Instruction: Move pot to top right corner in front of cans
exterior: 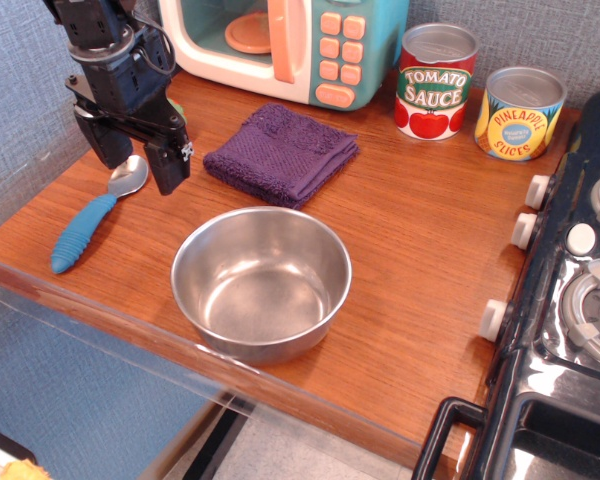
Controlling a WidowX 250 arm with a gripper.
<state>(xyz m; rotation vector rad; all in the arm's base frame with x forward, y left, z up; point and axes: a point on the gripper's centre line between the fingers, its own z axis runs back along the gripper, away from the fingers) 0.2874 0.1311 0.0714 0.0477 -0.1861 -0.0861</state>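
The shiny steel pot (pixel 261 281) stands empty near the front edge of the wooden table (pixel 430 250). The red "Tomato Sauce" can (pixel 435 82) and the yellow-blue "Pineapple Slices" can (pixel 519 113) stand at the back right. My black gripper (pixel 138 165) hangs at the left, well left of and behind the pot, its fingers open and empty above the bowl of a spoon.
A spoon with a blue handle (pixel 92 223) lies at the left under my gripper. A folded purple cloth (pixel 282 152) lies behind the pot. A toy microwave (pixel 290 45) stands at the back. A toy stove (pixel 575 300) borders the right side.
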